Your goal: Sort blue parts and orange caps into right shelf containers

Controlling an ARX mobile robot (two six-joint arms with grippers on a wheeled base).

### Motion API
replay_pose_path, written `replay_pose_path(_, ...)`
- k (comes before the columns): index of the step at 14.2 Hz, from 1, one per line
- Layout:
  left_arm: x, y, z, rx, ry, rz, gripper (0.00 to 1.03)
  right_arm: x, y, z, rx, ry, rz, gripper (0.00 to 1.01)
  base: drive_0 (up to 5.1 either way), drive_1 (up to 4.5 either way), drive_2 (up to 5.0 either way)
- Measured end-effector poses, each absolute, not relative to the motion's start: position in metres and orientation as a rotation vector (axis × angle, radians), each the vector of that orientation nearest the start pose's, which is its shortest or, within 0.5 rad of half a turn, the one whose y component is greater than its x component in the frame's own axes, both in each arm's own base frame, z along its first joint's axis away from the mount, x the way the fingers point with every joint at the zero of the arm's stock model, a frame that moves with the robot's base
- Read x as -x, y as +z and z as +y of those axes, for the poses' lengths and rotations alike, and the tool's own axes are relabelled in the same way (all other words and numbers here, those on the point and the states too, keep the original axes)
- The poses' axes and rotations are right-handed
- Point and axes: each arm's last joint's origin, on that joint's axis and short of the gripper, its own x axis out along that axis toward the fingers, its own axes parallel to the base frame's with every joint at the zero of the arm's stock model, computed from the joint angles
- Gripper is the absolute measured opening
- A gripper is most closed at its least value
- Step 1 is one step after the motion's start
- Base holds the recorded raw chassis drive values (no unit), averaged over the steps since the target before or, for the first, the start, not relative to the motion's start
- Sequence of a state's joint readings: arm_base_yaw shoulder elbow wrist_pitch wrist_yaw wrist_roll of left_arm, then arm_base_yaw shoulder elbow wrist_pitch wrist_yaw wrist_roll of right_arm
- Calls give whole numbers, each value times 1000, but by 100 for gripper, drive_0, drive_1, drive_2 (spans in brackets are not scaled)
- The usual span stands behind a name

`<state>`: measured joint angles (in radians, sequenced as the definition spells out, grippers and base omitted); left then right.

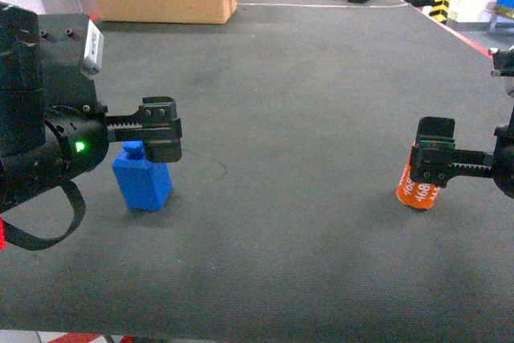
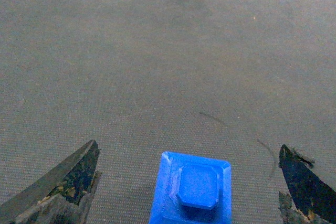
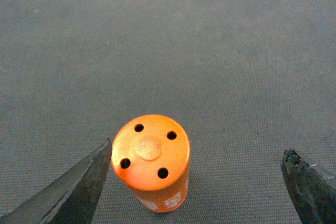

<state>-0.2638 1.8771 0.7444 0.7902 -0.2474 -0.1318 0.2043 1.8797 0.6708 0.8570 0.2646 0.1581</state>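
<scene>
Both end effectors spread: left over half-cropped blue part, right around orange cap

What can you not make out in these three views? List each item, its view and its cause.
- Blue part: base cut off by the left wrist view's bottom edge.
- Orange cap: top hidden behind the right gripper in the head view; digits partly covered.
- Shelf containers: outside every view.

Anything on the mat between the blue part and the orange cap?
Nothing: in the head view only bare dark grey mat lies between the blue blocky plastic part and the orange cylindrical cap.
</scene>
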Motion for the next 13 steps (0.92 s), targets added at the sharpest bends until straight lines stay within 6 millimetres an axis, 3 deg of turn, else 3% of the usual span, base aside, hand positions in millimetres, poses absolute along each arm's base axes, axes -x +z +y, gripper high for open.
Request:
replay_pose_path(8, -354, 84, -84, 20, 15, 437, 98, -340, 88, 65, -85, -85, 410, 98, 0, 0, 0)
replay_pose_path(13, -362, 75, -84, 18, 19, 452, 98, -352, 78, 68, -84, -94, 419, 98, 0, 0, 0)
